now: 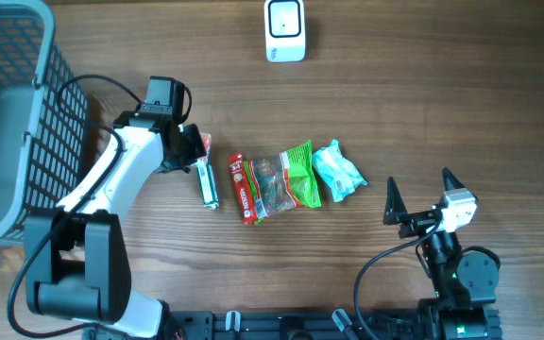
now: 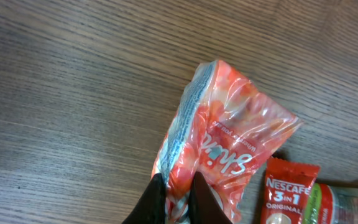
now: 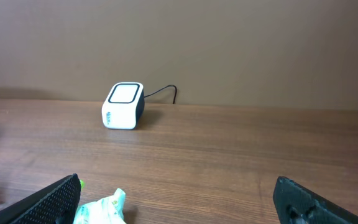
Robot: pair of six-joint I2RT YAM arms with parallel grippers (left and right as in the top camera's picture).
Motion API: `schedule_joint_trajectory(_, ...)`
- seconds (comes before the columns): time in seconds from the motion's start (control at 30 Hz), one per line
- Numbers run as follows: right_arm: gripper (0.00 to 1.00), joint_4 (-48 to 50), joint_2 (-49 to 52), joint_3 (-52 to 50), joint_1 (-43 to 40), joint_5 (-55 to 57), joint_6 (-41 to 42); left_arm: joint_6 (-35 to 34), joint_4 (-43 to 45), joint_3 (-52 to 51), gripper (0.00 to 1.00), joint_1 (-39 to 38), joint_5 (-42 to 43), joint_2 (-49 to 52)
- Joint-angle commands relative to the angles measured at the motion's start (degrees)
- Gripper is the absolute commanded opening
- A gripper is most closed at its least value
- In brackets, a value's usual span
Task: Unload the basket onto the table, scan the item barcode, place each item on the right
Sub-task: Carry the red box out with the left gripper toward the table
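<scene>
In the lower right of the overhead view, the right gripper (image 1: 418, 179) stands with its jaws spread wide and empty, apart from all items. Left of centre, the left gripper (image 2: 178, 186) is pinched narrow on one edge of the orange-red packet (image 2: 229, 130). The packet hangs above the table at the left end of a row, just beside the Nescafe sachet (image 2: 286, 193), with the green snack bag (image 1: 286, 179) and the teal packet (image 1: 336, 172) further right. Farthest away, at top centre, the white scanner (image 1: 284, 30) stands well apart from the row, and the grey basket (image 1: 26, 38) fills the upper left.
</scene>
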Motion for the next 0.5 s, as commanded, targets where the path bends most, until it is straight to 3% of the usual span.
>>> schedule_joint_trajectory(0.0, 1.00, 0.3, -0.1, -0.1, -0.3, 0.6, -0.3, -1.2, 0.0, -2.9, 0.08, -0.1, -3.0, -0.1)
schedule_joint_trajectory(0.47, 1.00, 0.3, -0.1, -0.1, -0.3, 0.6, -0.3, -3.0, 3.7, -6.3, 0.10, -0.2, 0.3, -0.1)
